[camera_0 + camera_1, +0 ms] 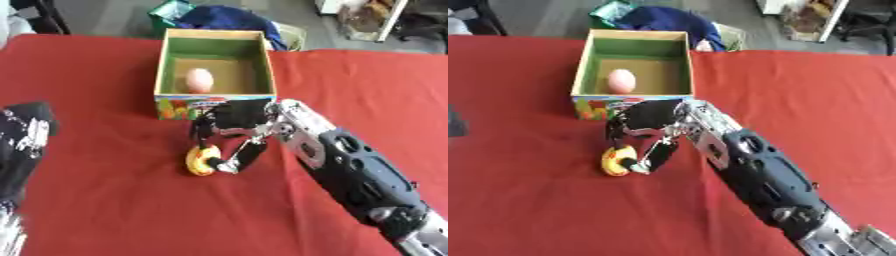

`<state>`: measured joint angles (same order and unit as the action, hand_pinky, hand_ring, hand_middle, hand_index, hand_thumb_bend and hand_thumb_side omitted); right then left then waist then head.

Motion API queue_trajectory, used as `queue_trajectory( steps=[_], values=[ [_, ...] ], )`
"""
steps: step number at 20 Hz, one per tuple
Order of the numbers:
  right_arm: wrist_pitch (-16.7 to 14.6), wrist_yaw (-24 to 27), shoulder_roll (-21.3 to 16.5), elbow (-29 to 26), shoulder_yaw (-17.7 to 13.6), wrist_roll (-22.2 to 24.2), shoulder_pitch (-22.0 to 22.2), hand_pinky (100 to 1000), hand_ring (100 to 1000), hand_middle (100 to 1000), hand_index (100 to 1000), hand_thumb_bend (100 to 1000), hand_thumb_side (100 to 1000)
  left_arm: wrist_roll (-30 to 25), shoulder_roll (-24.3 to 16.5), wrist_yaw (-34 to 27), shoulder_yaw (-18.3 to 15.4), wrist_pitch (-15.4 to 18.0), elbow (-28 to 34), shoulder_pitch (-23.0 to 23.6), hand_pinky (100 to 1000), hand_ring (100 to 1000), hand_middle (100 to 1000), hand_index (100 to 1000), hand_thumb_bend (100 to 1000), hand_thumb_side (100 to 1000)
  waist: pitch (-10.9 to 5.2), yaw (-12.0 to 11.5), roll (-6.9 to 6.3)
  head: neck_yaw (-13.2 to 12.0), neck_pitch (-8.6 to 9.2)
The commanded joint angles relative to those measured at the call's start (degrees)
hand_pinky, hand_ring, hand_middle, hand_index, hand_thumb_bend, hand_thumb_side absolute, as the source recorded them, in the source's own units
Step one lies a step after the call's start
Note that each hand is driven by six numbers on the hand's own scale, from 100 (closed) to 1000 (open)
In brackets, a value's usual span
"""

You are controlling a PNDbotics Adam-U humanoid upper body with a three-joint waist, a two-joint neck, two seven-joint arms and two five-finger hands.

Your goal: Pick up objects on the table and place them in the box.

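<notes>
While the bench point(105, 210) was covered by a red cloth, the scene was recorded from the head camera, and items are listed from left to right. At the left edge of the left eye view, a black part with white markings, taken to be the left hand point(24, 135), was seen low over the cloth; whether its fingers were open or closed could not be told. Near the middle, a small yellow object point(200, 161) with a darker patch was lying on the cloth, just in front of the box point(163, 75). The box was seen to stand open-topped, with pale rims, green inner walls, a tan floor and a printed front panel. A pinkish egg-shaped object point(199, 80) was resting inside it, on the floor toward the left wall. The right hand point(229, 131) was positioned directly before the box front, palm downward. Its fingers point(248, 153) were curled down round the yellow object, with the thumb at the object's right and the others at its far side. The right forearm point(350, 170) was extended from the lower right corner.
</notes>
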<state>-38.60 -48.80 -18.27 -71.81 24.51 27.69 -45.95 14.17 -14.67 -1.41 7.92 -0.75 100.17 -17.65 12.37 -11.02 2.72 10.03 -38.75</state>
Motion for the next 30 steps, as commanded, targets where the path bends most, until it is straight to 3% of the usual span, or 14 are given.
queue_trajectory(
  steps=[1,8,16,22,27,30],
  values=[
    [-13.37,-0.04,-1.4,-1.25,-1.54,8.22,-0.92,741,661,629,202,100,322,0.25,-0.94,0.14,-0.41,0.03,0.61,-0.32,617,583,538,651,291,513,-0.83,0.1,-0.3,0.03,0.01],
    [-12.97,-0.12,-2.17,-2.1,-2.63,-2.33,-2.01,718,588,568,172,100,268,0.39,-0.97,0.15,-0.52,0.04,0.63,-0.25,617,583,538,651,294,512,-0.95,0.26,-0.24,0.04,0.13],
    [-8.21,4.96,-4.46,-4.97,-6.51,-6.4,-5.88,716,576,557,170,100,232,0.52,-1.02,0.18,-0.63,0.05,0.62,-0.1,616,583,538,650,295,511,-1.14,0.47,-0.23,-0.17,0.25],
    [-2.15,4.73,-3.35,0.75,-13.02,-8.99,-10.47,711,571,547,171,100,201,0.49,-0.94,0.12,-0.56,0.0,0.55,-0.12,616,583,538,650,295,512,-1.01,0.44,-0.36,-0.12,0.52],
    [-1.77,2.26,-2.45,3.69,-14.36,-11.59,-11.66,700,558,537,169,100,177,0.48,-0.87,0.1,-0.58,0.02,0.5,-0.21,615,583,538,650,295,512,-0.74,0.45,-0.54,-0.16,0.95],
    [0.5,-0.23,-0.99,7.6,-18.15,-14.11,-13.67,704,566,543,171,100,178,0.4,-0.81,0.01,-0.44,0.0,0.53,-0.6,615,583,538,650,295,512,-0.18,-0.12,-0.48,0.22,1.72]
  ],
)
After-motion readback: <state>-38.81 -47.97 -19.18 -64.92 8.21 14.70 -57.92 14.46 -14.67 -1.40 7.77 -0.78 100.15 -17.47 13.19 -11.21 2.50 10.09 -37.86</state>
